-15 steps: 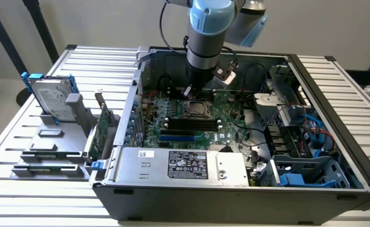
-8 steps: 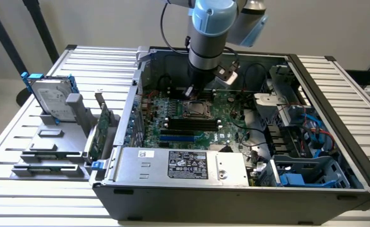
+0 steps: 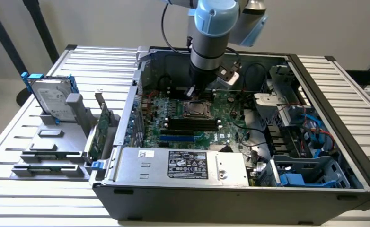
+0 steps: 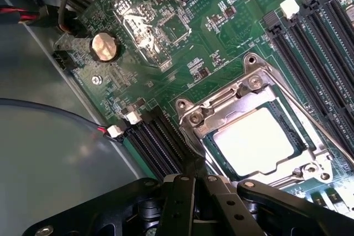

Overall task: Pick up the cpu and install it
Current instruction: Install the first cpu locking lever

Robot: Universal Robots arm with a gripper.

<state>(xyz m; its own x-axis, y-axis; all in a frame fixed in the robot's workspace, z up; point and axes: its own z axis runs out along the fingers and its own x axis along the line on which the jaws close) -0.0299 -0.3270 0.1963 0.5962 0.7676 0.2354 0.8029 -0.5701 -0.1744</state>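
The cpu, a flat square with a bright silver top, lies inside the socket frame of the green motherboard, and the metal frame sits around its edges. My gripper hangs just beside the socket's corner, its black fingers pressed together with nothing between them. In the exterior view the gripper is low inside the open computer case, right at the far edge of the socket and cpu.
Black memory slots run next to the socket, and a thin metal lever lies along its other side. A coin battery and cables lie nearby. Outside the case, a hard drive with blue rails stands on a grey holder.
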